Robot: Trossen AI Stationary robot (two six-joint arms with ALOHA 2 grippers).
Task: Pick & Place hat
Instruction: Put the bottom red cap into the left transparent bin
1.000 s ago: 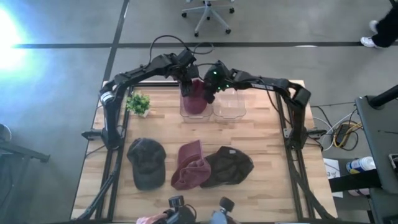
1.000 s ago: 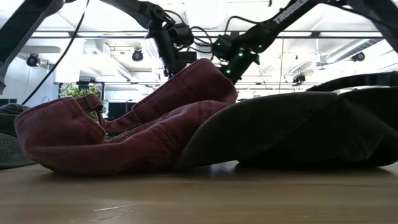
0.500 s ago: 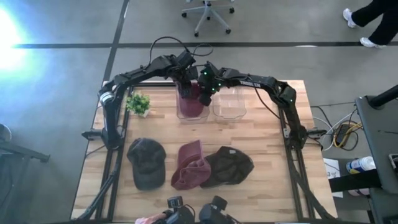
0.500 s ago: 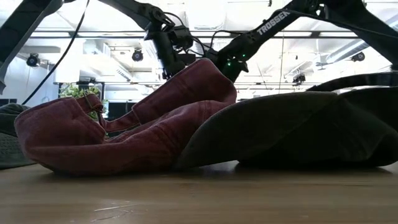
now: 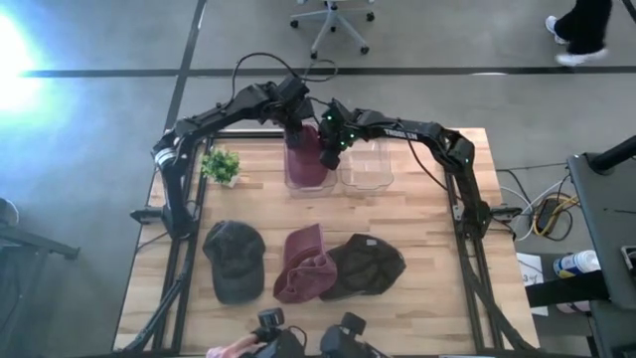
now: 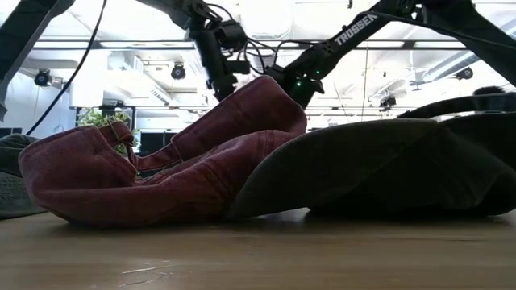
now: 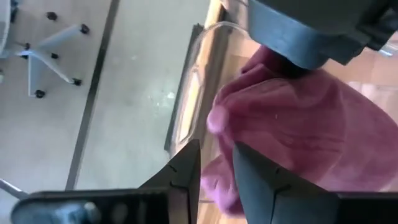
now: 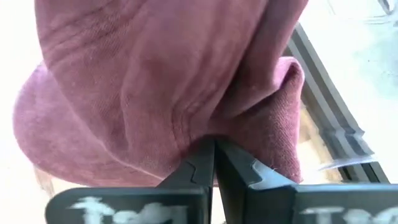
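A maroon hat (image 5: 310,161) lies in the left one of two clear bins (image 5: 290,179) at the table's far edge, its cloth bunched (image 7: 298,124). My right gripper (image 8: 214,163) is shut, its tips against this hat from above. My left gripper (image 7: 216,177) stands open just over the hat's far-left side, a fold of maroon cloth (image 7: 217,121) in front of the gap. Near the front edge a dark grey hat (image 5: 235,259), a second maroon hat (image 5: 303,267) and a dark brown hat (image 5: 366,267) lie flat on the table. My right gripper presses its shut fingertips (image 8: 205,155) on the hat's crown beside a deep fold (image 8: 205,127), slanting down from the table's right. The hat lies in the bin under them. My left gripper: whether its open fingers (image 7: 252,180) touch the hat's edge, I cannot tell.
The second clear bin (image 5: 366,167) stands right of the first. A small green plant (image 5: 221,164) stands at the far left of the table. Bare wood lies between the bins and the three hats. A person walks on the floor beyond the table (image 5: 576,25).
My right gripper has gone down into the left bin and onto the maroon hat, which now sits lower in the bin. My left gripper has risen a little above the bin.
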